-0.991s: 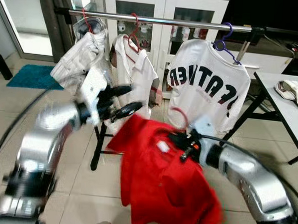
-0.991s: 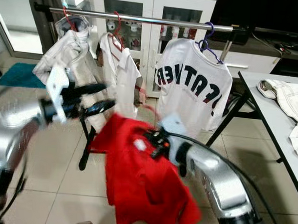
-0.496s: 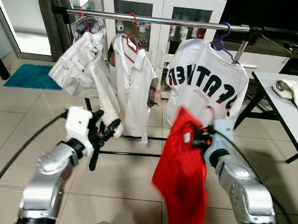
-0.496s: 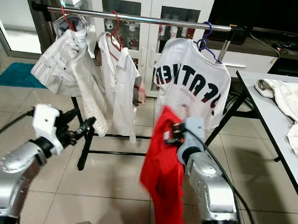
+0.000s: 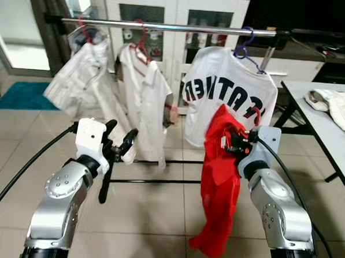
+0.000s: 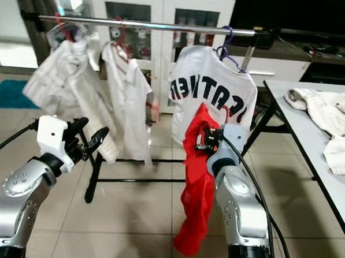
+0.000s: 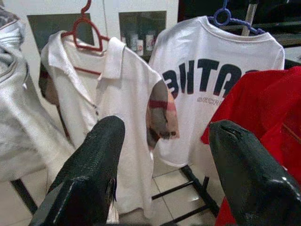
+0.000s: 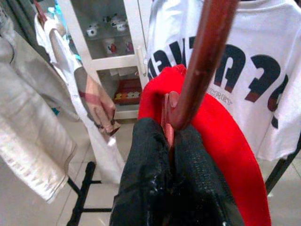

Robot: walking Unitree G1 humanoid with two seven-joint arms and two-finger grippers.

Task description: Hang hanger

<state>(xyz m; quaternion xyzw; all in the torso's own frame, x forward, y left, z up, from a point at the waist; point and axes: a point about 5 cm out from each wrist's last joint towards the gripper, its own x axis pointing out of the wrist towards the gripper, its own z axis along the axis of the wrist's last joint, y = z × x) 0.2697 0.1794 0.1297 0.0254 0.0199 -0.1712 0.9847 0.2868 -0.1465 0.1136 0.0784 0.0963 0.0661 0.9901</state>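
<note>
Head stereo pair: looks forward and slightly down at the clothes rail (image 5: 166, 27) from above both arms. The rail runs across the top of both eye frames. Right eye is offset sideways, so it takes in more of the table (image 6: 311, 130) standing right of the rail.

Left wrist camera: sits behind the left gripper (image 7: 164, 155) and looks along its fingers toward the rail's garments, near the white polo shirt (image 7: 113, 108) and the lettered white T-shirt (image 7: 211, 80).

Right wrist camera: very close behind the right gripper (image 8: 171, 188), facing the same lettered T-shirt below the rail.

Shared: all four views include the lettered T-shirt.
</note>
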